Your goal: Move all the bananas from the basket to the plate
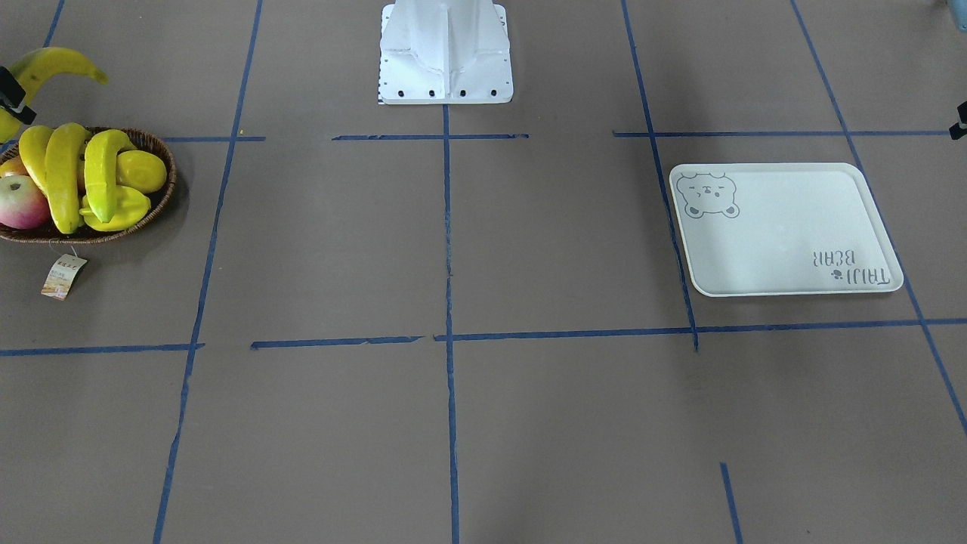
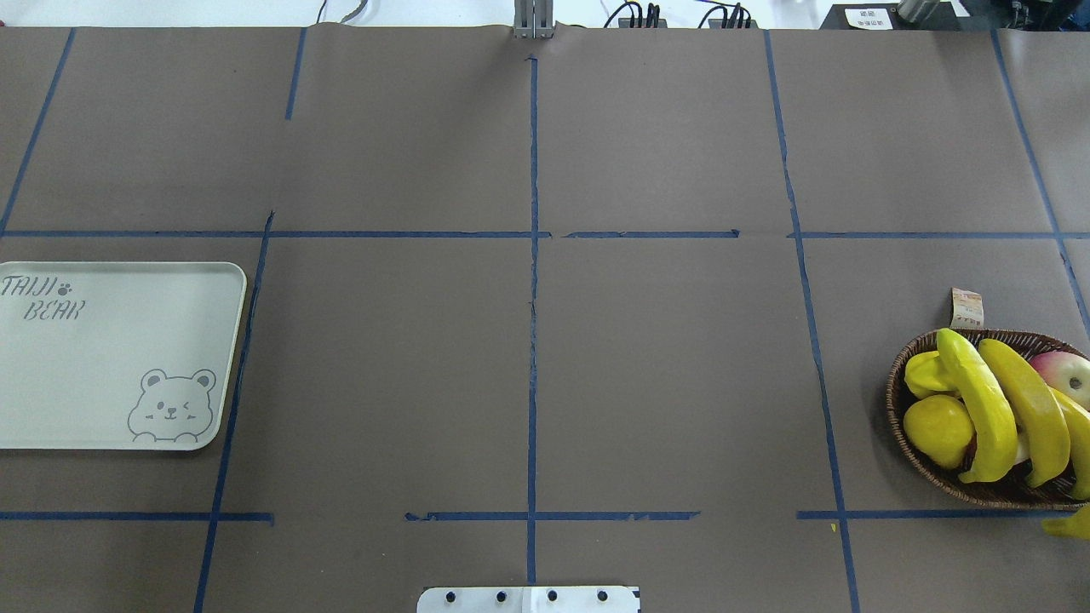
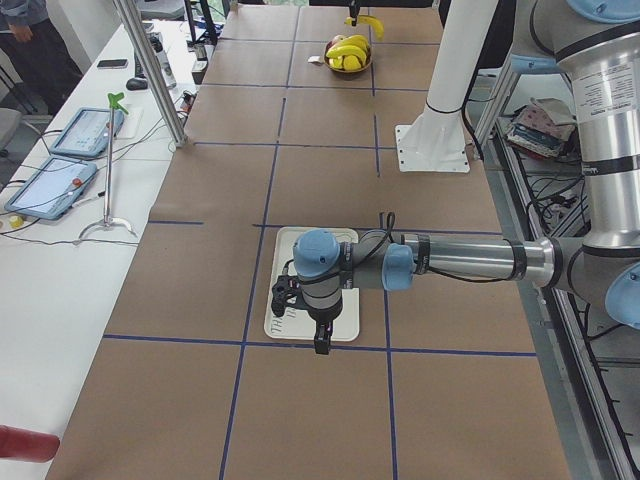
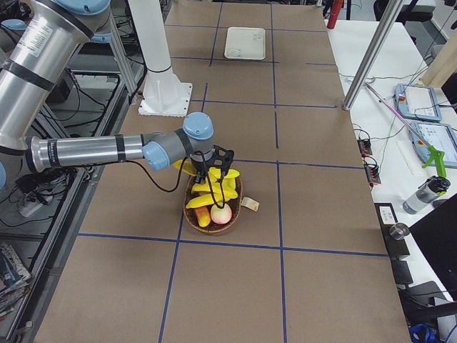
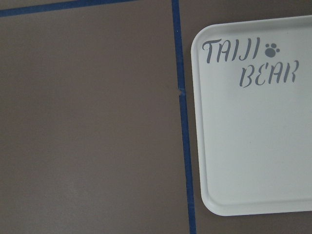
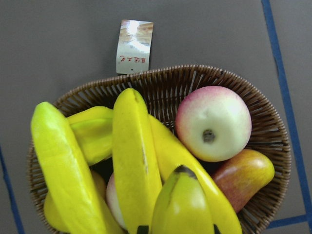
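Observation:
The brown wicker basket (image 1: 165, 151) sits at the table's end on my right, with three yellow bananas (image 1: 64, 177) lying in it. A fourth banana (image 1: 53, 64) hangs just above the basket's robot-side rim, and my right gripper (image 1: 10, 97) is shut on it. In the right wrist view that held banana (image 6: 180, 204) fills the bottom centre over the basket (image 6: 195, 78). The white bear plate (image 1: 786, 227) lies bare at the opposite end. My left gripper (image 3: 327, 326) hovers over the plate's (image 3: 300, 312) outer end; I cannot tell whether it is open or shut.
The basket also holds a ridged starfruit (image 1: 121, 213), a round yellow fruit (image 1: 143, 170), a pink-green apple (image 6: 213, 123) and a reddish fruit (image 6: 243, 175). A paper tag (image 1: 63, 276) lies beside it. The white robot base (image 1: 446, 53) stands at the table's edge, between basket and plate.

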Motion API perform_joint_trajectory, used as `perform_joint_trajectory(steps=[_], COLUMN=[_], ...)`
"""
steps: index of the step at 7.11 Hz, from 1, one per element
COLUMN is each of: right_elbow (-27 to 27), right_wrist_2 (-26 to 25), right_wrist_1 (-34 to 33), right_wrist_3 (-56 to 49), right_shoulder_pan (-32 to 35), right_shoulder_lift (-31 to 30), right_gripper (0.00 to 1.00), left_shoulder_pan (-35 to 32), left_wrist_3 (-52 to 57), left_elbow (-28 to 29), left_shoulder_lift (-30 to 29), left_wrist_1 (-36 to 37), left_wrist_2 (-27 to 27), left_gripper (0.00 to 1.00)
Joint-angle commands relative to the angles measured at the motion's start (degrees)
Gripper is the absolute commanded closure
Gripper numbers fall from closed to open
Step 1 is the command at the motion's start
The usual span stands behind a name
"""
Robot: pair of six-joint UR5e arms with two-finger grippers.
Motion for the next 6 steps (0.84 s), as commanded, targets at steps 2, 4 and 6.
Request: perform_joint_trajectory(steps=[2,4,6], right_elbow=[-0.4,-0.9,-1.3], right_wrist_2=[4.5,4.6,3.5], right_wrist_1=[0.1,0.2,0.3], right_wrist_3=[1.3,9.0,18.3], right_shoulder_pan=[0.9,0.2,-4.1], right_shoulder_lift=[6.2,11.9,18.8], right_gripper=[1.00,1.00,1.00], left_shoulder_pan=[0.0,2.2,2.4], left_wrist_3=[-0.2,-0.5,-0.6], left_elbow=[-0.6,-0.6,1.0], left_shoulder_lift=[-0.2,-2.4,-9.4], left_wrist_1=[-3.2,-6.5,-10.3], left_wrist_2=[-1.5,-1.8,-1.7], left_gripper=[0.00,0.00,0.00])
